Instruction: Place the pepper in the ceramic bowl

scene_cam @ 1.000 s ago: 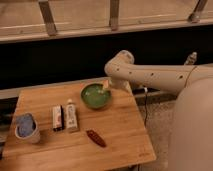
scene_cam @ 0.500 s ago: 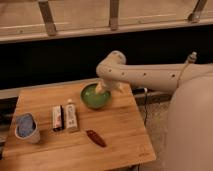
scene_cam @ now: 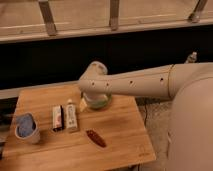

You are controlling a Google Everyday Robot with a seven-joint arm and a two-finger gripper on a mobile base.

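Observation:
The pepper (scene_cam: 96,138), a slim dark red-brown chili, lies flat on the wooden table (scene_cam: 122,131) near its front middle. The ceramic bowl (scene_cam: 100,104), green inside, stands at the back middle of the table, mostly hidden under my arm. My arm reaches in from the right and bends down over the bowl. My gripper (scene_cam: 82,103) hangs at the bowl's left edge, above and behind the pepper and apart from it. It is open and holds nothing.
Two white packages (scene_cam: 58,118) (scene_cam: 72,116) lie flat left of the pepper. A pale cup with blue contents (scene_cam: 26,127) is at the table's left edge. My body (scene_cam: 192,125) fills the right side. A dark wall and railing run behind the table.
My arm has swung left and lower across the bowl, which it now covers for the most part. The pepper, packages and cup have not moved.

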